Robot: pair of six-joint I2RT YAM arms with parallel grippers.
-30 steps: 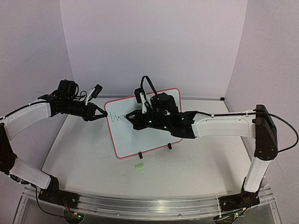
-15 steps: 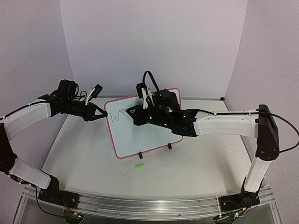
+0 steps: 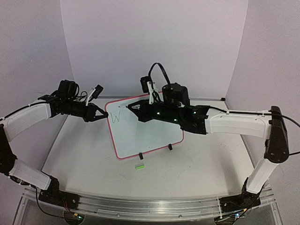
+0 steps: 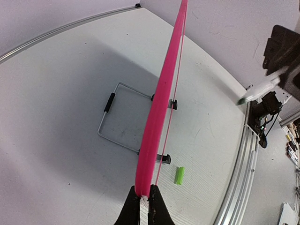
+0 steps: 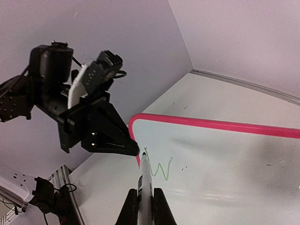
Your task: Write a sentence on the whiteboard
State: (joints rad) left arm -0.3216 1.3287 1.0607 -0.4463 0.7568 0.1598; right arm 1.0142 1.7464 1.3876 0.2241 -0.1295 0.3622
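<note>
Whiteboard [image 3: 145, 136], frame centre, is pinched at its left edge by the left gripper [image 3: 104, 115] for steadiness, w/ the marker [image 5: 144, 168] clamped in the right gripper [image 5: 145, 193] beside the sentence [image 5: 162, 169], only a W as yet.

Soft, even overhead light keeps every view bright with a lilac cast, the whiteboard [image 4: 161, 103] throws a diffuse grey shadow toward the desk's [image 4: 51, 70] far edge, both wrist views bow strongly at their edges, and the marker [image 4: 260, 90] looks blurred in the left wrist view.
</note>
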